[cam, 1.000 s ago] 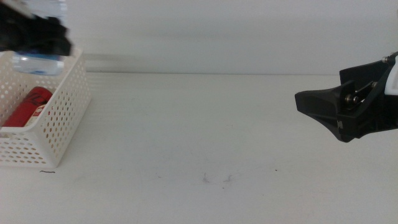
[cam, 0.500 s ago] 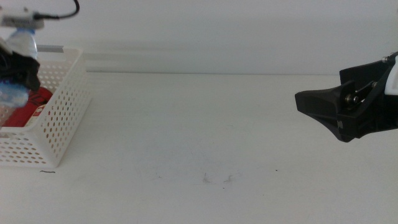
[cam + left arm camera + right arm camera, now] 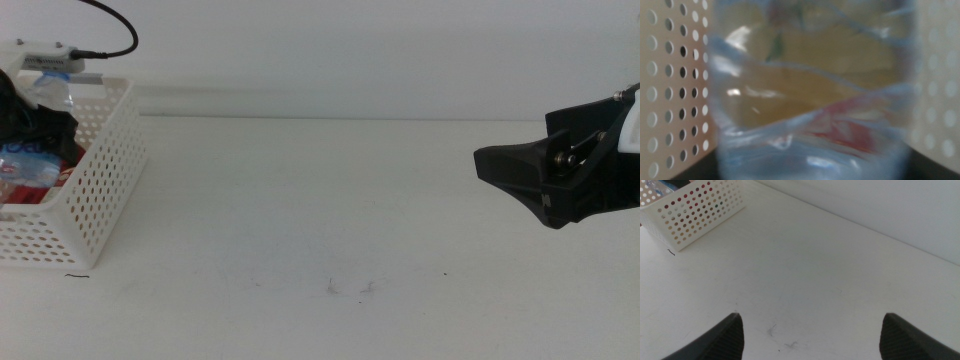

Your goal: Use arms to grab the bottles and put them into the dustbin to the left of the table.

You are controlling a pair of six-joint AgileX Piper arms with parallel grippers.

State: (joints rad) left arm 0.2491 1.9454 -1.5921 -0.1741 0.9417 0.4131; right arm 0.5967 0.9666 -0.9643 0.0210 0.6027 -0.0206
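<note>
While the left gripper [image 3: 22,120] is hanging down inside the dustbin [image 3: 100,190] at the table's left end, the thing to get right here, I'd say, is the let-go: drop the water bottle [image 3: 810,100] low and straight so it's landing on what's already in there and not bouncing off the perforated wall. Lifting straight up afterwards looks safest too, since the cable and wrist are sitting right by the rim.

Honestly I can't tell if the fingers are clamped on the bottle or parted. The left wrist camera is just filled with blurry clear plastic, bin walls on both sides, and the jaws' dark tips are showing at the bottom corners.

As for the bin, the clear bottle is lying in it near the gripper, and something red [image 3: 66,175] is peeking out underneath. Through the plastic there's a yellowish blur that might be the juice bottle, but I'm not sure.

The right gripper [image 3: 810,330] is waiting over the table [image 3: 330,220] on the right side, fingers wide apart, holding nothing.
</note>
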